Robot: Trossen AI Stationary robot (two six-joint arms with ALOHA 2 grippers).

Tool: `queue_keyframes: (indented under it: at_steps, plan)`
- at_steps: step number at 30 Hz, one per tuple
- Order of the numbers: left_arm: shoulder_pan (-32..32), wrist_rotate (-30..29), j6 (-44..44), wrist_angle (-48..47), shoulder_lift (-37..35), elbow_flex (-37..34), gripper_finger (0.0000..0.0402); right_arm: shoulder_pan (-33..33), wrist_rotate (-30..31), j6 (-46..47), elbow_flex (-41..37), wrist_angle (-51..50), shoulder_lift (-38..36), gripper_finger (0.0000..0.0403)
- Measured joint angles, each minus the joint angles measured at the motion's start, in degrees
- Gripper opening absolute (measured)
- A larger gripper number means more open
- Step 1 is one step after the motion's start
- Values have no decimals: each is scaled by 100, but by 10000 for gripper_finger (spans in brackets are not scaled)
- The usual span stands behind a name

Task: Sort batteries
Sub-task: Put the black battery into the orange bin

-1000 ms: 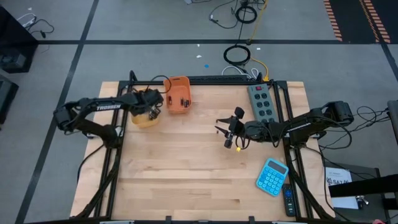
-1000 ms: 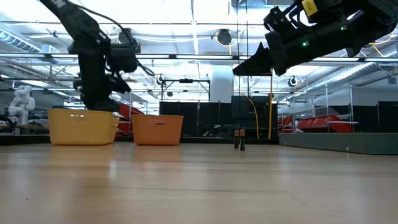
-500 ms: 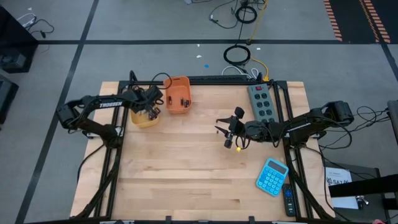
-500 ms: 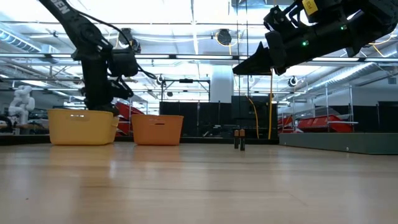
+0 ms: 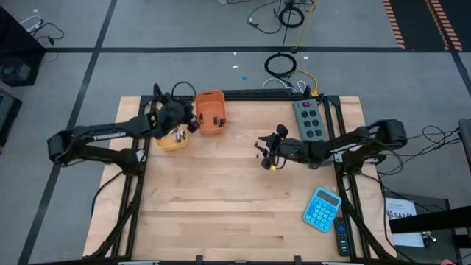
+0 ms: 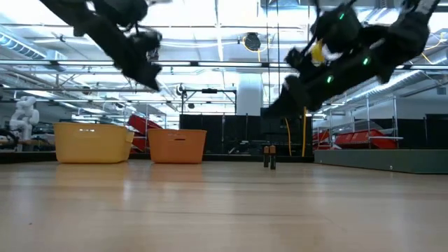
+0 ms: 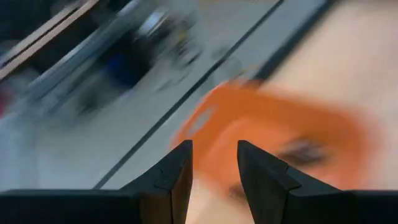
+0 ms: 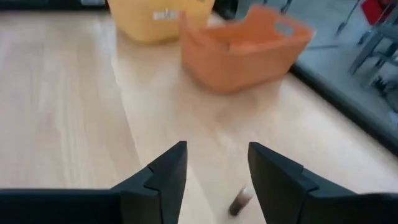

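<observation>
— So, where are the grippers?
— Left gripper (image 5: 179, 120) hangs above the yellow bin (image 5: 172, 139), beside the orange bin (image 5: 210, 112), fingers parted, nothing between them. Right gripper (image 5: 266, 153) hovers mid-table, fingers spread, empty.
— And the batteries?
— Two batteries (image 6: 269, 157) stand on the table (image 5: 221, 206) near the right gripper; one (image 8: 240, 201) shows just past its fingers. Others lie in the orange bin.
</observation>
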Motion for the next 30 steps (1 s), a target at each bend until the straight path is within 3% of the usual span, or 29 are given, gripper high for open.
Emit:
queue_keyframes:
  at_steps: [3, 7, 13, 19, 25, 28, 30]
  plan:
    - [-433, 614, 74, 589, -171, -279, 137, 17, -7, 42, -2, 242, 481, 174]
    - [-929, 698, -39, 740, -213, -534, 137, 305, 619, 106, -2, 340, 764, 177]
    - [-1432, 725, -398, 1037, -187, -904, 137, 465, 788, 453, 0, 472, 999, 173]
    - [-1604, 725, -383, 1930, -187, -1216, 137, 458, 752, 664, 0, 865, 1470, 172]
    - [-1604, 744, -321, 2073, -187, -1233, 137, 462, 744, 971, 0, 872, 1886, 171]
    - [-1602, 747, -208, 2073, -187, -1233, 137, 462, 762, 942, 0, 931, 1844, 151]
    - [-1596, 748, -186, 2073, -187, -1233, 137, 462, 736, 870, 0, 960, 1831, 106]
